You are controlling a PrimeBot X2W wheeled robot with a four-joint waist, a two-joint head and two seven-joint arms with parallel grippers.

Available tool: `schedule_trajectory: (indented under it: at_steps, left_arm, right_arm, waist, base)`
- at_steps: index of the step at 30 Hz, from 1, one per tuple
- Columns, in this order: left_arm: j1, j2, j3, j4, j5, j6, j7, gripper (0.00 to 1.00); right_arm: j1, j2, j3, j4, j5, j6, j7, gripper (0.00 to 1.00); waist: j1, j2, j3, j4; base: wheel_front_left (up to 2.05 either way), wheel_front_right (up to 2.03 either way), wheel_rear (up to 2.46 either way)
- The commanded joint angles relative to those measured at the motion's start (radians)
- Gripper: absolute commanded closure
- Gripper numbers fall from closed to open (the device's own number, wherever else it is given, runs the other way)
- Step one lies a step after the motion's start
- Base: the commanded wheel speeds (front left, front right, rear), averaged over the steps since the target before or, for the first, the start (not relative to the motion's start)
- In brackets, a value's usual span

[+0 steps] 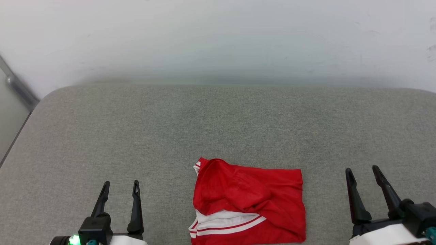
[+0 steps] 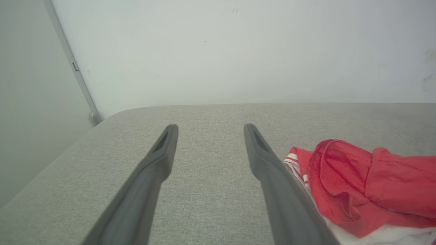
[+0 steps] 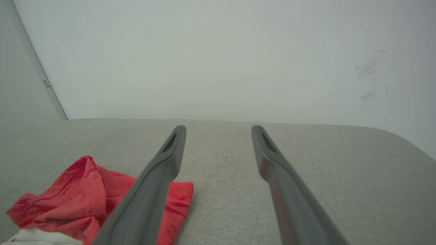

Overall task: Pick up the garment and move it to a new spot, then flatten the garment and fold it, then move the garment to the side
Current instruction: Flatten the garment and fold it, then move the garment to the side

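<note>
We see the garment (image 1: 248, 204) bunched at lower centre on the grey cushion (image 1: 218, 129), between our left gripper (image 1: 121, 185) and right gripper (image 1: 361, 169). Both are spread wide and empty, and neither looks clearly nearer.

**Grey bench, pale wall**

A grey fabric-covered bench (image 1: 218, 129) with rounded corners stands against a plain whitish wall (image 1: 218, 41). A grey metal strip (image 1: 20, 89) slants up at the left. Faint scuff marks (image 3: 369, 73) smudge the wall's right side.
</note>
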Motion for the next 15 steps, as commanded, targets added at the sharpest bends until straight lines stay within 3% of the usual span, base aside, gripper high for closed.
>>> schedule_trajectory:
  at_steps: [1,10,15]
  left_arm:
    - [0.007,-0.001,-0.001,-0.001,-0.002,0.001,-0.002,0.0]
    - [0.016,-0.001,-0.006,-0.006,-0.005,0.001,-0.002,0.0]
    - [0.007,-0.001,-0.011,-0.007,-0.006,0.001,-0.002,0.0]
  right_arm:
    - [0.023,0.013,-0.012,-0.014,-0.009,0.0,-0.002,0.0]
    - [0.039,0.042,-0.059,-0.058,-0.025,0.0,-0.002,0.0]
    - [-0.061,-0.002,-0.125,-0.109,-0.023,0.0,-0.002,0.0]
  waist:
    - [0.0001,0.0,-0.001,0.002]
    - [0.0001,0.0,-0.001,0.005]
    - [0.0001,0.0,0.002,0.008]
  base:
    - [0.0,0.0,0.0]
    - [0.0,0.0,0.0]
    - [0.0,0.0,0.0]
